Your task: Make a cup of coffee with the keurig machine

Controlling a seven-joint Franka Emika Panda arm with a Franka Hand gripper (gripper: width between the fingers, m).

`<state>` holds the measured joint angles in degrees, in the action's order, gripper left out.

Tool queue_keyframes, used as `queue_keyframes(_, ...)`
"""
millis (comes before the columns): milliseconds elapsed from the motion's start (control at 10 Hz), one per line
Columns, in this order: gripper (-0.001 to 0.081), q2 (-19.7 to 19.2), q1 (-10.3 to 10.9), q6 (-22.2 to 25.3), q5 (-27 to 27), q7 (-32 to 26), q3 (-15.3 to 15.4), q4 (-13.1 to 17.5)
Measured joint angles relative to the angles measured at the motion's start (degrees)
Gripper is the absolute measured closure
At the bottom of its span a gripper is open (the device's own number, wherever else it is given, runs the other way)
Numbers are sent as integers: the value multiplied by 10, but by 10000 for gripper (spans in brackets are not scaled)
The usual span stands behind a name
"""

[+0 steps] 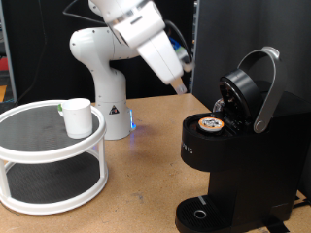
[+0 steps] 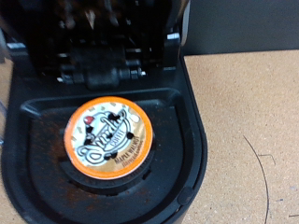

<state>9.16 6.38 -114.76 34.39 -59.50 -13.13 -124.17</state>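
Observation:
The keurig machine stands at the exterior view's right with its lid and silver handle raised. A pod with an orange printed top sits in the open brew chamber; the wrist view looks straight down on the pod inside the black chamber. My gripper hangs above and to the left of the chamber, apart from the machine, with nothing seen in it. Its fingers do not show in the wrist view. The white cup stands on the top tier of a round shelf at the left.
The white two-tier round shelf stands at the exterior view's left on the wooden table. The white arm base stands behind it. A thin dark wire lies on the table beside the machine.

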Motion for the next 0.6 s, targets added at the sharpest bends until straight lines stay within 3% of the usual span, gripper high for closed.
queue_keyframes(400,0,16,-10,74,-1,-1,-20,35)
queue_keyframes(600,0,15,-10,69,10,1,-20,34)
